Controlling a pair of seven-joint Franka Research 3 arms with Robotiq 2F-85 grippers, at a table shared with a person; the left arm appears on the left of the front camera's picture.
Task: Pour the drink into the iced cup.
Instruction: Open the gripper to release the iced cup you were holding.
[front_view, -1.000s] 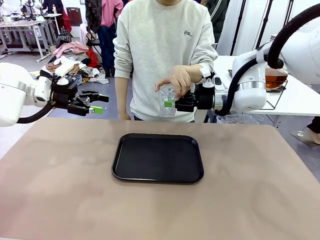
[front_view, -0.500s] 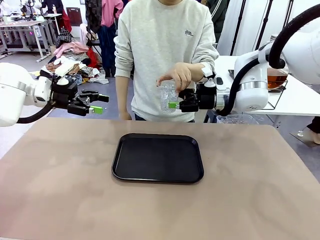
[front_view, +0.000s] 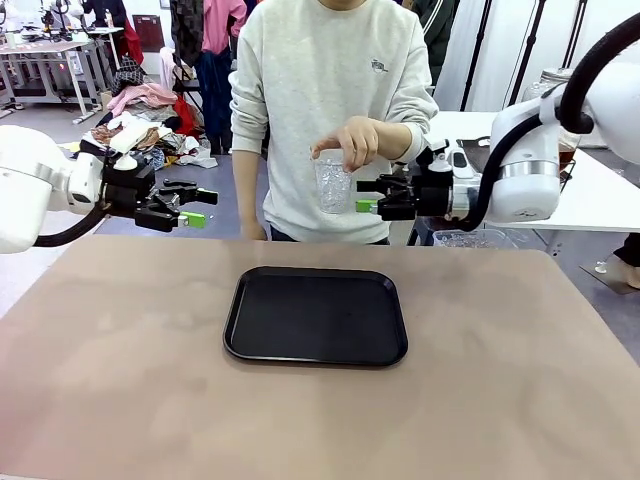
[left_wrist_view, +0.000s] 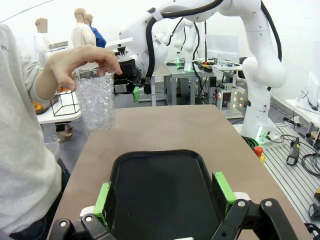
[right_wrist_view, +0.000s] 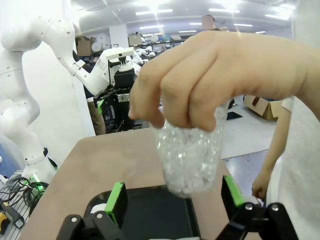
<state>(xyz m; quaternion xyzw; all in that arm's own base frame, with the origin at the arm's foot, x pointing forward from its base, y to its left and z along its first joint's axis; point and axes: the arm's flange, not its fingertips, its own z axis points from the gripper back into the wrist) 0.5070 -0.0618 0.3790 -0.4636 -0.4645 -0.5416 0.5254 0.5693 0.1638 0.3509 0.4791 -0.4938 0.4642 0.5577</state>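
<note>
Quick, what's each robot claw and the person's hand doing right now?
Left end effector: open, empty.
Right end effector: open, empty.
Person's hand: holding the iced cup.

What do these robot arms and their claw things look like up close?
Both arms are glossy white with rounded joints and thick black cables. The left gripper and right gripper are black, angular, two-fingered, with bright green pads on the fingertips. Silver screws dot the black finger links.

**Cup hangs clear just off the right tool's tips**

Right tool (front_view: 367, 196) spread wide, the person's hand (front_view: 352, 142) dangling the iced cup (front_view: 332, 185) just ahead of its tips, apart from them. Below lies the black tray (front_view: 316, 315); bench (front_view: 120, 380) bare around it. Left tool (front_view: 195, 207) open, well apart.
</note>
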